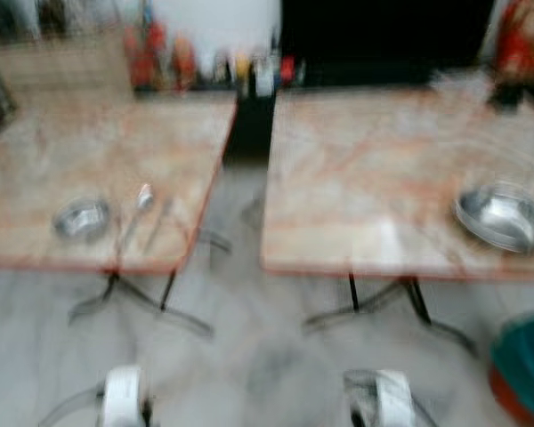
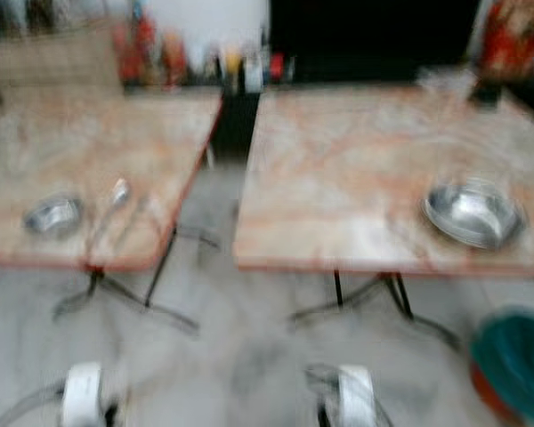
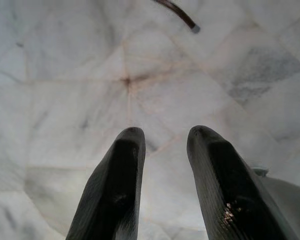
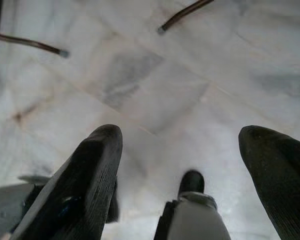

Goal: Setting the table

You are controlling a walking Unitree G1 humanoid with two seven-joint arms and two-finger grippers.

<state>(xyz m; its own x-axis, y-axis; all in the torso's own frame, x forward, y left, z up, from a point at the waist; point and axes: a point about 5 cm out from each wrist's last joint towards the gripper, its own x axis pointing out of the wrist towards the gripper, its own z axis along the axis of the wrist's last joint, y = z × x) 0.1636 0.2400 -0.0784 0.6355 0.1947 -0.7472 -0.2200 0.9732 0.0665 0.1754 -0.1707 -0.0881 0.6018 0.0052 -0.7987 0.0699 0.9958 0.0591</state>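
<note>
While L gripper (image 3: 162,145) hangs, bowl (image 1: 504,216) lies far.

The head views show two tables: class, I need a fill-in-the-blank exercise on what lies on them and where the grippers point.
1. The small bowl sits on the ____ table.
2. The spoon lies to the bowl's ____.
3. The right table carries one large metal ____.
4. Both grippers, left and right, hang over the marble ____.

Missing words: left; right; bowl; floor

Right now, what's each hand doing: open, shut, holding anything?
Left hand: open, empty, hanging over the floor.
Right hand: open wide, empty, also over the floor.
</note>
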